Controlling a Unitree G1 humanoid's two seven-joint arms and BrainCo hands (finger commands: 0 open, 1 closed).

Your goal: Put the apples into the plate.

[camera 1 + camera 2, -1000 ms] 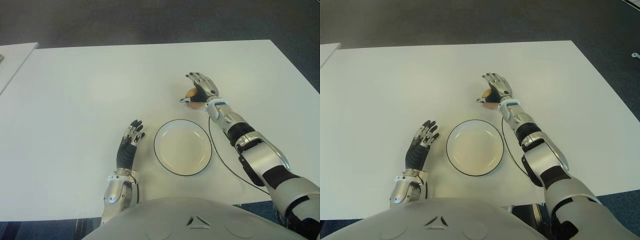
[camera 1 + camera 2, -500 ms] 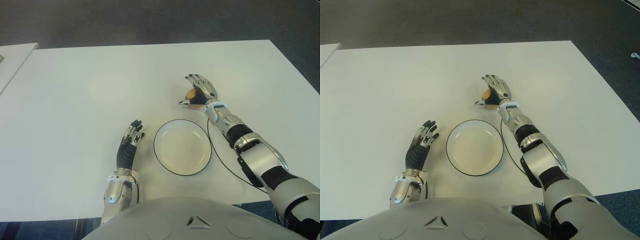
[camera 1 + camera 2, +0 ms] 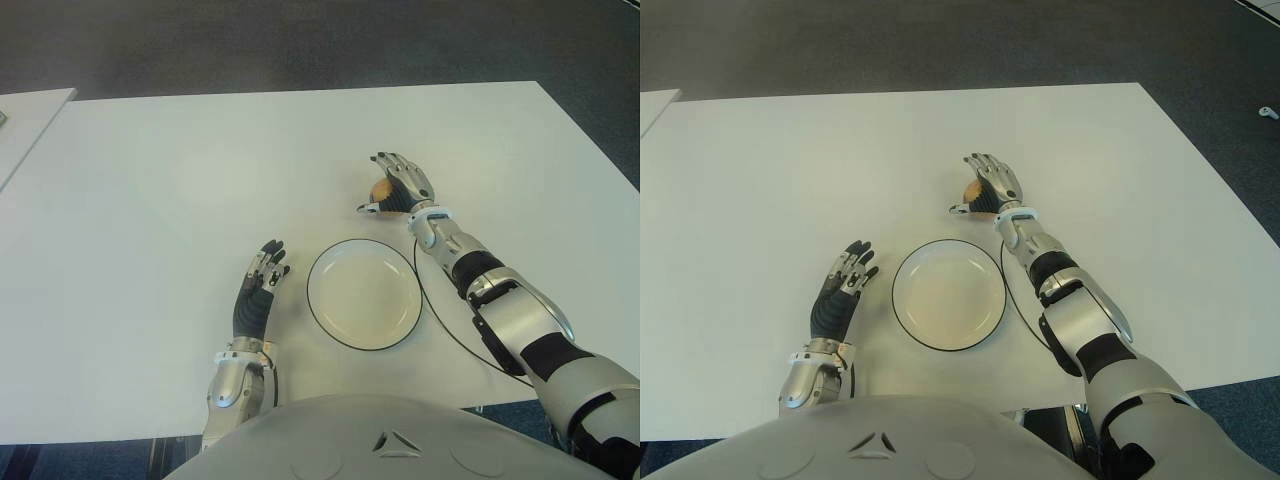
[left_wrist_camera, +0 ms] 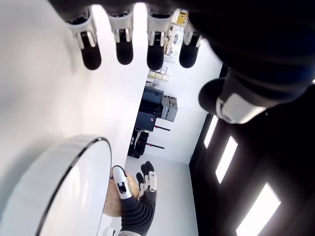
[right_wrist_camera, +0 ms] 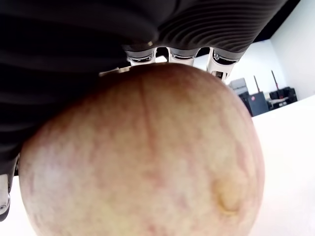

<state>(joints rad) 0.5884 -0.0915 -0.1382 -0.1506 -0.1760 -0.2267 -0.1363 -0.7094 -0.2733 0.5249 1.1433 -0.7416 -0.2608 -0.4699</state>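
A yellow-red apple [image 3: 380, 190] sits on the white table [image 3: 150, 200], just beyond the far right rim of the white plate [image 3: 365, 295]. My right hand [image 3: 392, 182] is cupped over the apple, with its fingers [image 3: 400, 165] stretched past the top and the thumb low on the left side. The right wrist view is filled by the apple [image 5: 142, 157], close under the palm. The plate holds nothing. My left hand [image 3: 262, 280] shows flat and open to the left of the plate.
A thin black cable [image 3: 440, 320] runs along the table by my right forearm, past the plate's right rim. Another white table's corner [image 3: 25, 115] shows at the far left. Dark floor lies beyond the table's far edge.
My right hand has crept a little to the left over the apple, and its wrist has drawn slightly nearer the plate. The apple, the plate and my left hand have not moved.
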